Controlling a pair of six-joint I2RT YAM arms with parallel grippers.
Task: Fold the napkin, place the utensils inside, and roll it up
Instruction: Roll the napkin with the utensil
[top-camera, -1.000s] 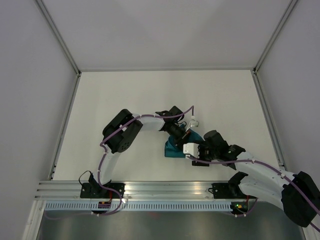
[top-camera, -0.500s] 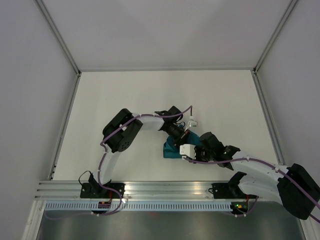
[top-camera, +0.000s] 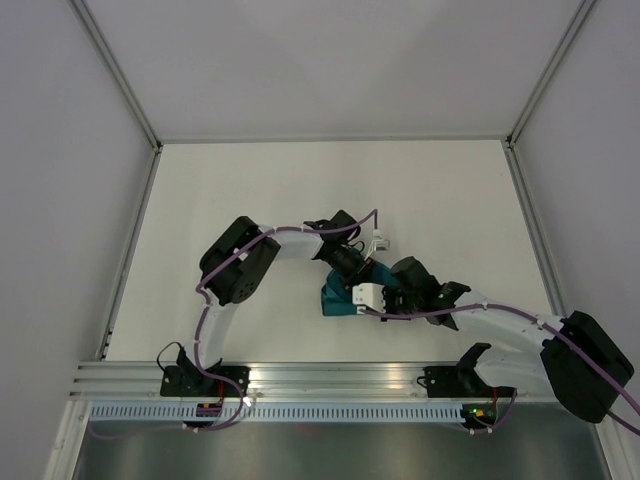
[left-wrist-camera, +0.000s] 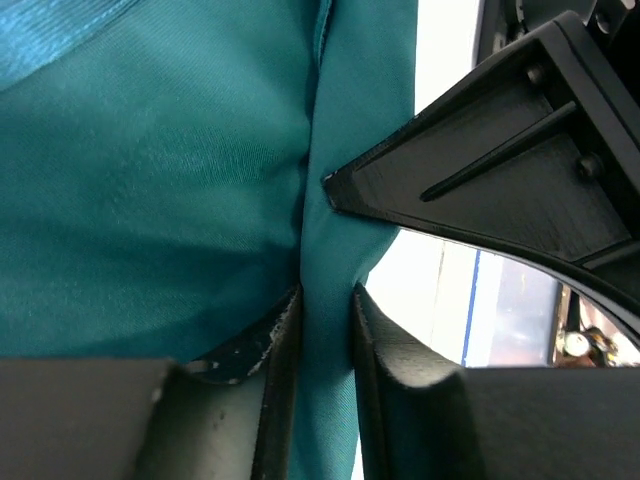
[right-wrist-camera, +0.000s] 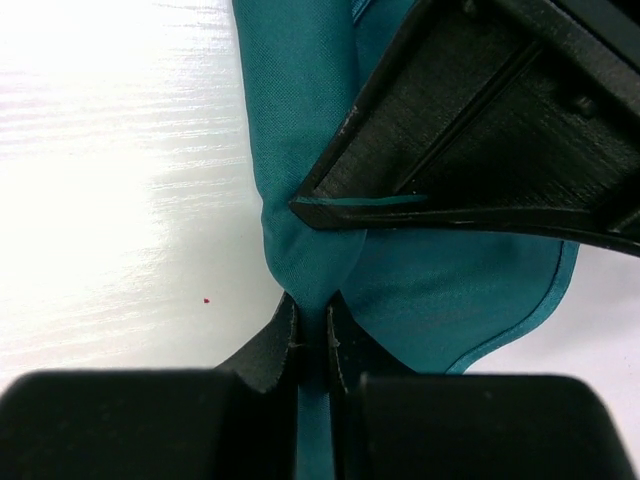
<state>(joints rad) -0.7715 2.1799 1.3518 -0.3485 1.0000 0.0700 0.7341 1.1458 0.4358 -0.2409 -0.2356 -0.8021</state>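
Close to the worktop's (top-camera: 250, 190) near edge, about midway along it, the teal napkin (top-camera: 334, 298) lies bunched; the right gripper (right-wrist-camera: 310, 335) reaches it from the near right, fingers almost together, pinching a raised ridge of cloth; just beyond, the left gripper (left-wrist-camera: 322, 310) meets it from the far side, fingers slightly apart with a fold between; whether they press it cannot be told.
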